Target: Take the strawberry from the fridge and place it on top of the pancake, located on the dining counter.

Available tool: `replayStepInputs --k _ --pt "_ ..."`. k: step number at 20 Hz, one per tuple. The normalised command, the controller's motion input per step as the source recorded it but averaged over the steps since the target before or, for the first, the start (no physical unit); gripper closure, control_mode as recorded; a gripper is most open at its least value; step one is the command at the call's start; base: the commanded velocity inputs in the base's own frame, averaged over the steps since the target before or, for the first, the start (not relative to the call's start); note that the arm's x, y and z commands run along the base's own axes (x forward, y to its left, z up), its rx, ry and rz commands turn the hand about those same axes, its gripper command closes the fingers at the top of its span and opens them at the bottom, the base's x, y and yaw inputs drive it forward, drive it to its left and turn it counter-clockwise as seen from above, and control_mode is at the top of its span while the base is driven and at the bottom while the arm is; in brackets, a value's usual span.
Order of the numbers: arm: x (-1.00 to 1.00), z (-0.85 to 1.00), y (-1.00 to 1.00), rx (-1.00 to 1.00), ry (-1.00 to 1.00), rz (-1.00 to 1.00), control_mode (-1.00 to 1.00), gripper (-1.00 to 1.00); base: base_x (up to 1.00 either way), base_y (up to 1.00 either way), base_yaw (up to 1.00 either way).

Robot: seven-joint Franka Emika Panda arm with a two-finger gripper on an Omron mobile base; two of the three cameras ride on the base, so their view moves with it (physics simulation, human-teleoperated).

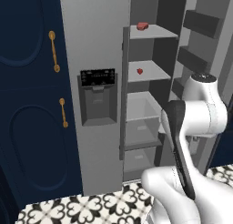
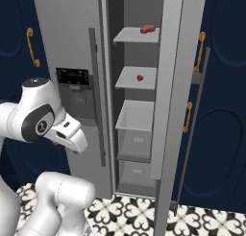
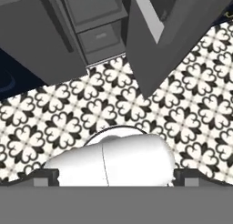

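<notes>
The grey fridge (image 1: 91,45) (image 2: 67,29) stands ahead with its right door (image 2: 168,86) swung open. On its middle shelf lies the tiny red strawberry (image 1: 139,71) (image 2: 140,77), alone. My gripper (image 3: 116,175) hangs low in front of the fridge, far below that shelf, and points down at the floor. Its fingertips (image 3: 45,175) sit wide apart at the bottom of the hand view, so it is open with nothing in it. The pancake and the dining counter are out of view.
A larger, flatter red lump (image 1: 142,26) (image 2: 147,29) lies on the top shelf. Grey drawers (image 1: 141,132) (image 3: 98,36) fill the fridge's lower part. The open door carries bins (image 1: 200,22). Navy cabinets with gold handles (image 1: 54,52) (image 2: 199,53) flank the fridge. The floor (image 3: 68,109) is patterned black and white.
</notes>
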Motion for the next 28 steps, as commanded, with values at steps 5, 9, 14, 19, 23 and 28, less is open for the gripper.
replayStepInputs --k 5,9,14,19,23,28 --pt "-0.28 -0.09 0.42 0.05 0.00 0.04 -1.00 -1.00 0.00 0.00 0.00" --pt "-0.07 -0.05 0.00 0.00 0.01 0.00 -1.00 -1.00 0.00 0.00 0.00" --pt "0.00 0.00 0.00 0.00 0.00 0.00 -1.00 -1.00 0.00 0.00 0.00" --pt "-0.01 0.00 0.01 0.00 -0.05 -0.10 1.00 -1.00 0.00 0.00 -0.10" --pt "0.00 0.00 0.00 0.00 0.00 0.00 1.00 -1.00 -0.06 0.15 -0.55" --pt "0.00 0.00 0.00 0.00 0.00 0.00 1.00 -1.00 0.58 0.39 -0.34"
